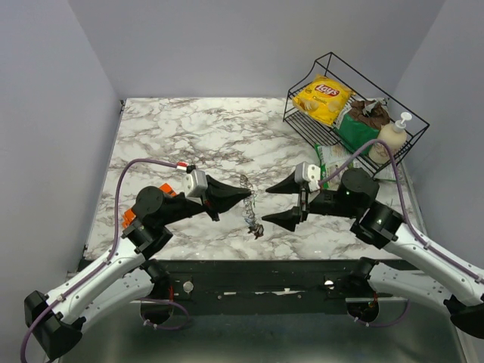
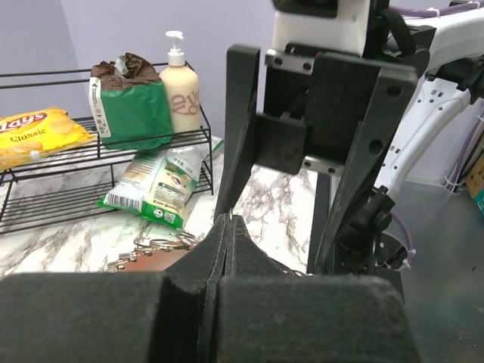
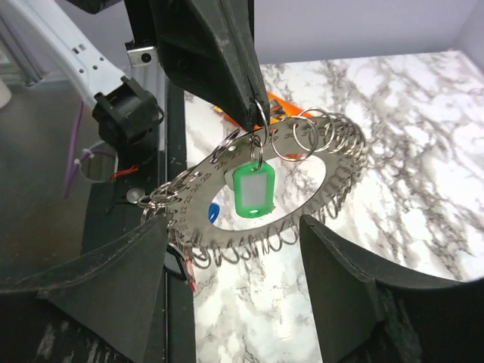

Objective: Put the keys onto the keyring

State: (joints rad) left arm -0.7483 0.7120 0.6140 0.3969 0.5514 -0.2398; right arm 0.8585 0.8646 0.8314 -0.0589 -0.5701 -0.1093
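Nearest me, low in the overhead picture, both arms reach inward from the table's front edge and meet at centre frame. The left gripper (image 1: 246, 194) is clamped fully shut on one small split loop of the keyring (image 3: 338, 170), a flat silvery metal hoop fringed with many little wire loops. It holds the hoop off the white-and-grey marble table (image 1: 189, 136), tilted, so the hoop hangs free, I'd guess to present it to the other arm.

A green plastic-headed key (image 3: 253, 189) dangles in the hoop's opening just under that pinch. A blue piece (image 3: 214, 213) shows lower left.

Facing it, the right gripper (image 1: 281, 204) stands wide open and holds nothing. Its fingers stop short of the hoop, apparently not touching it.

Farther back, upper right, a black wire basket (image 1: 291, 97) holds a yellow crisp bag (image 1: 323, 98), well clear of the work.
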